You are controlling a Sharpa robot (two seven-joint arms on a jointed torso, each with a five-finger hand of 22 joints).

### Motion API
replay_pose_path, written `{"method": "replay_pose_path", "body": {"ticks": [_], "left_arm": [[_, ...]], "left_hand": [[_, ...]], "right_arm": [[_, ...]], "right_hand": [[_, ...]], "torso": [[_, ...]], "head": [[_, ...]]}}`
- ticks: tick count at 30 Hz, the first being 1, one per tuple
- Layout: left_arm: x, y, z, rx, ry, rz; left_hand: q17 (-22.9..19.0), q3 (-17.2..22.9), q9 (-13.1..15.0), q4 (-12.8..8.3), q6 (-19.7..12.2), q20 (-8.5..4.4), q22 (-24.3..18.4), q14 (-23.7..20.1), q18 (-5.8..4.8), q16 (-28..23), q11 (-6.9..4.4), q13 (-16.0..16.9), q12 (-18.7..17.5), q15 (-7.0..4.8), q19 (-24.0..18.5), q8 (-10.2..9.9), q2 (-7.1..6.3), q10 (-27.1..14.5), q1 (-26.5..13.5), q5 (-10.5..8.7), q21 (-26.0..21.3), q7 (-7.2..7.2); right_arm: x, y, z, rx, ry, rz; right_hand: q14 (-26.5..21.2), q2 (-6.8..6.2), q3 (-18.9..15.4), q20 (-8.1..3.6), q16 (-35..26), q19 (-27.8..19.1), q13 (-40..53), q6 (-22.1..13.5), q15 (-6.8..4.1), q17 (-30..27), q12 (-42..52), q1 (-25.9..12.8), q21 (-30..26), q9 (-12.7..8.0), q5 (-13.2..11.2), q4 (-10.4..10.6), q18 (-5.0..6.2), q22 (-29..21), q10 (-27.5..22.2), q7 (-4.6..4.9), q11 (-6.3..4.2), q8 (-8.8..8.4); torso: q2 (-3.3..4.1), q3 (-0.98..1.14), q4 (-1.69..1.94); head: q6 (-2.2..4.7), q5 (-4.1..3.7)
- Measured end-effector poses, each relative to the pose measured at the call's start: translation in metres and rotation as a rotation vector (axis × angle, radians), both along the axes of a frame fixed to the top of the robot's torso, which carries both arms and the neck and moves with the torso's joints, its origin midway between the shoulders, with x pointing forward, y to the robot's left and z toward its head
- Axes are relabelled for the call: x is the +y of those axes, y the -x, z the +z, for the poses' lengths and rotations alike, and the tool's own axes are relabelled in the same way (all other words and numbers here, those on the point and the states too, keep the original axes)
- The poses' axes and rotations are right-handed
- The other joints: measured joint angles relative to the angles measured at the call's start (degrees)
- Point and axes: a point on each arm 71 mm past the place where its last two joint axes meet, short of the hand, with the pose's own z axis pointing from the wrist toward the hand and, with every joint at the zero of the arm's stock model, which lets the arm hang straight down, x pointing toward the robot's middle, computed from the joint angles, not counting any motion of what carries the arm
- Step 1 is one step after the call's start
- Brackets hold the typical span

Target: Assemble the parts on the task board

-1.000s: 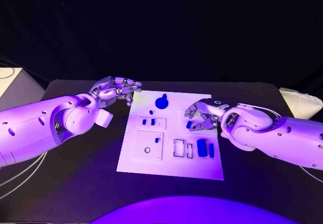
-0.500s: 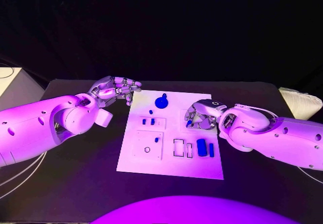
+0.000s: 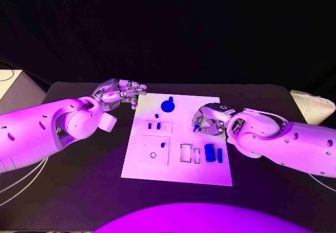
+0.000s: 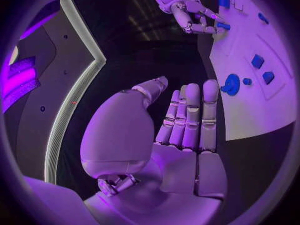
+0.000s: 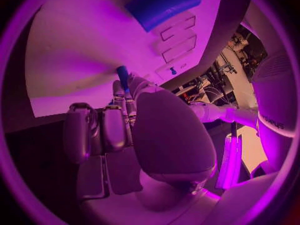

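The white task board (image 3: 178,167) lies mid-table with several blue parts: a round knob (image 3: 168,105), small pegs (image 3: 159,125) and two bars (image 3: 209,152) beside empty slots (image 3: 186,153). Over the board's right middle, my right hand (image 3: 210,120) pinches a small blue part (image 3: 196,127). The right wrist view has that part (image 5: 122,75) between thumb and fingers above the board (image 5: 87,55). My left hand (image 3: 123,91) hovers off the board's far left corner, empty, fingers loosely apart. The left wrist view shows its bare palm (image 4: 181,135), the knob (image 4: 231,84) and the right hand (image 4: 194,15).
A white box (image 3: 14,90) stands at the table's left edge and a pale folded cloth (image 3: 309,108) at its right edge. Black table (image 3: 84,189) surrounds the board on all sides.
My right hand has edged slightly toward the board's centre, the blue part still in its fingers. The left hand has barely moved.
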Motion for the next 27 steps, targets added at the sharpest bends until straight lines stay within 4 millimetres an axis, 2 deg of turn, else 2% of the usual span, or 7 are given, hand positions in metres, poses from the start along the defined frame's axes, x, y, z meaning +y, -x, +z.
{"method": "replay_pose_path", "body": {"ticks": [2,11,13,14,16,23,27], "left_arm": [[0.0,0.0,0.0,0.001,0.0,0.0],[0.0,0.0,0.0,0.003,-0.002,0.0],[0.0,-0.001,-0.001,0.003,-0.002,0.001],[0.0,-0.001,-0.001,0.004,-0.003,0.001],[0.0,-0.001,-0.001,0.004,-0.003,0.001],[-0.002,-0.001,-0.001,0.005,-0.003,-0.001],[-0.003,-0.001,-0.001,0.006,-0.003,-0.002]], "left_hand": [[0.0,0.0,0.0,0.0,0.0,0.0,0.0,0.0,0.0,0.0,0.0,0.0,0.0,0.0,0.0,0.0,0.0,0.0,0.0,0.0,0.0,0.0],[0.0,0.0,0.0,0.0,0.0,0.0,0.0,0.0,0.0,0.0,0.0,0.0,0.0,0.0,0.0,0.0,0.0,0.0,0.0,0.0,0.0,0.0],[0.0,0.0,0.0,0.0,0.0,0.0,0.0,0.0,0.0,0.0,0.0,0.0,0.0,0.0,0.0,0.0,0.0,0.0,0.0,0.0,0.0,0.0],[0.0,0.0,0.0,0.0,0.0,0.0,0.0,0.0,0.0,0.0,0.0,0.0,0.0,0.0,0.0,0.0,0.0,0.0,0.0,0.0,0.0,0.0],[0.0,0.0,0.0,0.0,0.0,0.0,0.0,0.0,0.0,0.0,0.0,0.0,0.2,0.0,0.0,0.0,0.0,0.0,0.0,0.0,0.0,0.0],[0.0,0.0,0.0,0.0,0.0,0.0,0.0,0.0,0.0,0.0,0.0,0.0,0.2,0.0,0.0,0.0,0.0,0.0,0.0,0.0,0.0,0.0],[0.0,0.0,0.0,0.0,0.0,0.0,0.0,0.0,0.0,0.0,-0.01,0.0,0.2,0.0,0.0,0.0,0.0,0.0,0.0,0.0,0.0,0.0]], "right_arm": [[0.001,0.001,0.0,-0.003,0.0,0.002],[0.006,0.006,0.006,-0.035,-0.003,0.013],[0.008,0.006,0.012,-0.049,-0.006,0.018],[0.009,0.007,0.015,-0.057,-0.009,0.022],[0.014,0.007,0.022,-0.075,-0.018,0.033],[0.023,0.01,0.047,-0.134,-0.046,0.06],[0.035,0.016,0.053,-0.143,-0.067,0.091]], "right_hand": [[0.1,-0.31,1.2,-0.11,0.0,-0.1,0.1,0.5,-0.11,0.2,-0.7,0.3,0.4,0.3,0.0,-0.5,-0.43,0.0,0.4,-0.14,0.36,0.49],[0.0,-1.0,4.6,-0.31,0.4,0.1,0.1,1.1,-0.41,0.8,-2.2,0.5,0.9,0.4,-0.1,-3.0,-0.44,0.0,1.3,-0.17,1.26,1.83],[0.0,-1.06,5.1,-0.31,0.4,0.1,0.1,1.1,-0.41,0.8,-2.8,0.5,0.9,0.7,0.3,-3.1,-0.44,0.0,1.3,-0.18,1.3,1.87],[0.0,-1.54,5.6,-0.31,0.4,0.1,0.1,1.1,-0.41,0.8,-3.1,0.1,0.9,2.0,0.4,-3.2,-0.43,0.0,1.4,-0.17,1.41,1.98],[0.0,-1.75,6.9,-0.31,0.4,0.1,0.1,1.0,-0.41,0.8,-3.4,-0.1,0.9,2.7,0.4,-4.5,-0.43,0.0,1.6,-0.04,1.56,2.22],[0.0,-2.4,7.7,-0.31,0.4,0.1,0.1,0.9,-0.4,0.8,-3.6,-0.8,1.2,3.1,0.4,-5.3,-0.44,0.0,1.6,0.04,1.59,2.31],[0.0,-2.33,8.2,-0.31,0.4,0.1,0.1,0.9,-0.4,0.9,-4.0,-0.9,1.2,3.1,0.4,-5.3,-0.43,0.0,1.8,0.04,1.78,2.31]], "torso": [[-0.01,0.0,0.0],[-0.04,0.01,0.01],[-0.08,0.0,0.05],[-0.1,0.0,0.08],[-0.14,-0.07,0.17],[-0.24,-0.21,0.31],[-0.3,-0.29,0.29]], "head": [[-0.03,0.0],[0.01,0.14],[0.08,0.2],[0.09,0.21],[0.12,0.21],[0.15,0.36],[0.19,0.44]]}}
